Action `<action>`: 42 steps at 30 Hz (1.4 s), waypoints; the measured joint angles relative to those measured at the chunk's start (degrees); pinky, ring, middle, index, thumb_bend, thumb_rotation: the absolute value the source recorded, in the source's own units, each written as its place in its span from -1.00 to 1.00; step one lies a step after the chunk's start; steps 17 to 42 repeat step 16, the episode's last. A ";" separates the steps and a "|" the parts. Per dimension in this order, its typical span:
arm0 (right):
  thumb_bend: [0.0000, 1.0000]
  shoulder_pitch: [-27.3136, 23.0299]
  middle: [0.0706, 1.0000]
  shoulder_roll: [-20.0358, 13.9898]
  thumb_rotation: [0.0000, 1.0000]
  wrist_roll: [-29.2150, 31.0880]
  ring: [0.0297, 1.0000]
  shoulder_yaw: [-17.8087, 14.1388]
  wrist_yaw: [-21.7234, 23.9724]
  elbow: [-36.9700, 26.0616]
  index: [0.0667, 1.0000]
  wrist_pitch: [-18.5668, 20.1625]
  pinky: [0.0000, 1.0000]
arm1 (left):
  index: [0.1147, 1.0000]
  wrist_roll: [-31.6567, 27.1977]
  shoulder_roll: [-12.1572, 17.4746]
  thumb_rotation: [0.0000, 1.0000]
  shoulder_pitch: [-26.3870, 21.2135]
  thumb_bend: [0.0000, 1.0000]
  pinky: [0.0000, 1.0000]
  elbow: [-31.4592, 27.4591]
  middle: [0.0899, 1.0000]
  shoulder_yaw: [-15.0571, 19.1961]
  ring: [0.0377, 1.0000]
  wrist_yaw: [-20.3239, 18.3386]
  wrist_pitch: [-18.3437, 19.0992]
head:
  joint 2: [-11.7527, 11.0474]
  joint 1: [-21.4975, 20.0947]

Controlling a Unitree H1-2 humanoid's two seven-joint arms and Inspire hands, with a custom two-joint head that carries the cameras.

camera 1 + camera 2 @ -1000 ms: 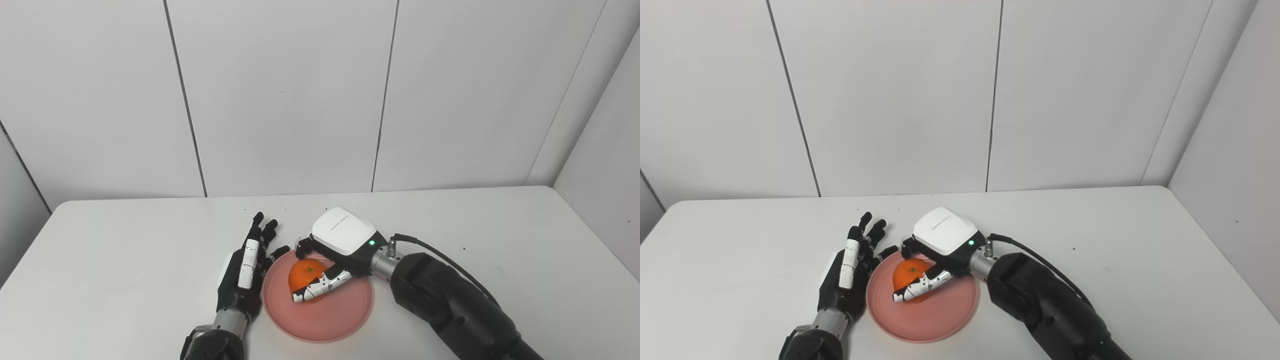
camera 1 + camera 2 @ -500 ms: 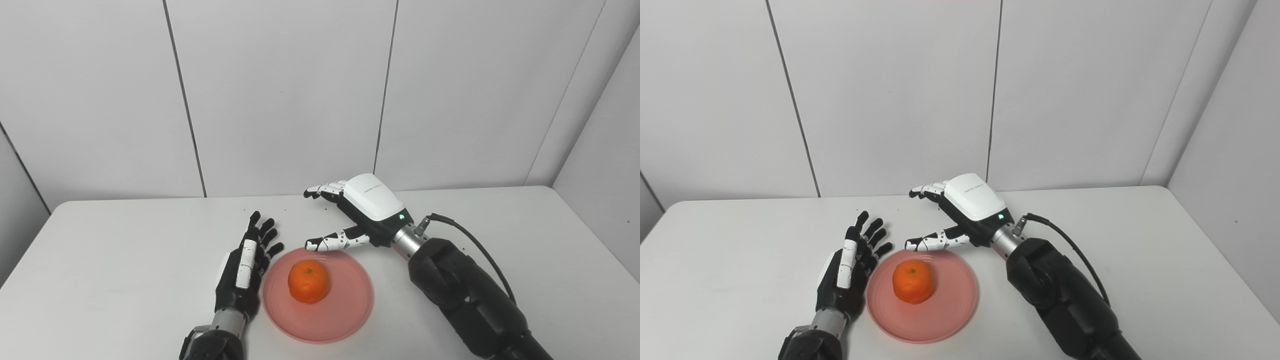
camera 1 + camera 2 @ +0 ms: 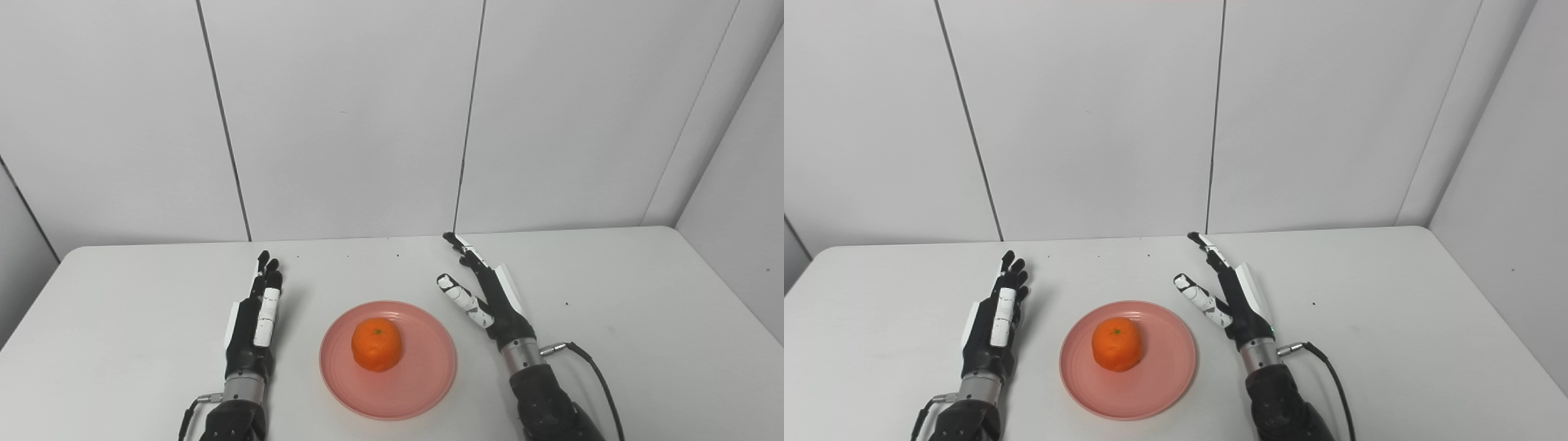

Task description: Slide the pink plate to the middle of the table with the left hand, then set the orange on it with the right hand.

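Resting near the front edge of the white table (image 3: 643, 294), the pink plate (image 3: 422, 386) sits about midway between the table's left and right sides. Bare tabletop runs wide to either side of it and back to the wall panels (image 3: 343, 116). The plate's near rim lies close to the bottom of both views, so little room shows in front.

One orange (image 3: 376, 343) stands on the plate, a little left of the plate's centre, stem dimple facing up. It touches nothing but the plate.

Two hands are in view. The left hand (image 3: 251, 324) lies to the left of the plate, apart from its rim, fingers stretched straight toward the wall, released and holding nothing. The right hand (image 3: 490, 300) lies to the right of the plate, just beside its rim but not touching, fingers spread and angled toward the back left, thumb set apart; it too is released and empty. Both hands stand clear of the orange.

A black cable (image 3: 1332, 373) loops from the right wrist across the tabletop toward the front edge. A few small dark specks dot the table surface behind the plate and off to the right.

Count: one plate, one orange, two hands, two cables. No readable writing or brand mark shows at this size.
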 measured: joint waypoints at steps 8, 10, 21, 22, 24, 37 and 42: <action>0.65 -1.51 0.96 5.79 1.00 19.25 0.98 -8.90 4.76 2.03 0.92 3.15 1.00 | 1.00 0.74 0.35 0.91 -0.08 0.73 1.00 0.24 1.00 -0.43 1.00 0.65 0.50 | 0.26 0.53; 0.63 -1.55 0.97 6.77 1.00 23.15 0.99 -10.31 6.01 1.72 0.95 5.50 1.00 | 1.00 0.73 0.28 0.92 -0.07 0.72 1.00 0.12 1.00 -0.41 1.00 0.66 1.20 | 0.35 1.31; 0.62 -0.28 0.96 7.04 1.00 26.12 0.97 -10.50 7.38 -0.96 0.94 9.93 1.00 | 1.00 1.62 -0.54 0.97 0.64 0.68 1.00 -1.42 1.00 -1.06 1.00 1.85 3.71 | 2.55 5.54; 0.62 -0.28 0.96 7.04 1.00 26.12 0.97 -10.50 7.38 -0.96 0.94 9.93 1.00 | 1.00 1.62 -0.54 0.97 0.64 0.68 1.00 -1.42 1.00 -1.06 1.00 1.85 3.71 | 2.55 5.54; 0.62 -0.28 0.96 7.04 1.00 26.12 0.97 -10.50 7.38 -0.96 0.94 9.93 1.00 | 1.00 1.62 -0.54 0.97 0.64 0.68 1.00 -1.42 1.00 -1.06 1.00 1.85 3.71 | 2.55 5.54; 0.62 -0.28 0.96 7.04 1.00 26.12 0.97 -10.50 7.38 -0.96 0.94 9.93 1.00 | 1.00 1.62 -0.54 0.97 0.64 0.68 1.00 -1.42 1.00 -1.06 1.00 1.85 3.71 | 2.55 5.54; 0.62 -0.28 0.96 7.04 1.00 26.12 0.97 -10.50 7.38 -0.96 0.94 9.93 1.00 | 1.00 1.62 -0.54 0.97 0.64 0.68 1.00 -1.42 1.00 -1.06 1.00 1.85 3.71 | 2.55 5.54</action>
